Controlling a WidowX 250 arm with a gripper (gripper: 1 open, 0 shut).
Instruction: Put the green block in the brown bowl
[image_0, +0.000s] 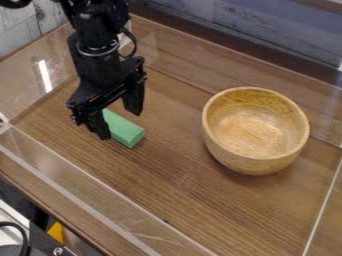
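One green block (126, 129), one brown bowl (255, 129)

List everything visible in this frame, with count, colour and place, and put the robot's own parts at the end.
green block: one, mid-green, on the table left of centre, partly covered by the end effector.
brown bowl: one, light-brown wood, upright on the right side of the table, nothing in it.
table: one, dark brown wood grain, with clear walls around its edges.
clear plastic stand: one, transparent, far edge behind the arm, mostly hidden.
end effector: one, black, pointing down with fingers open astride the block's left end; contact cannot be told.
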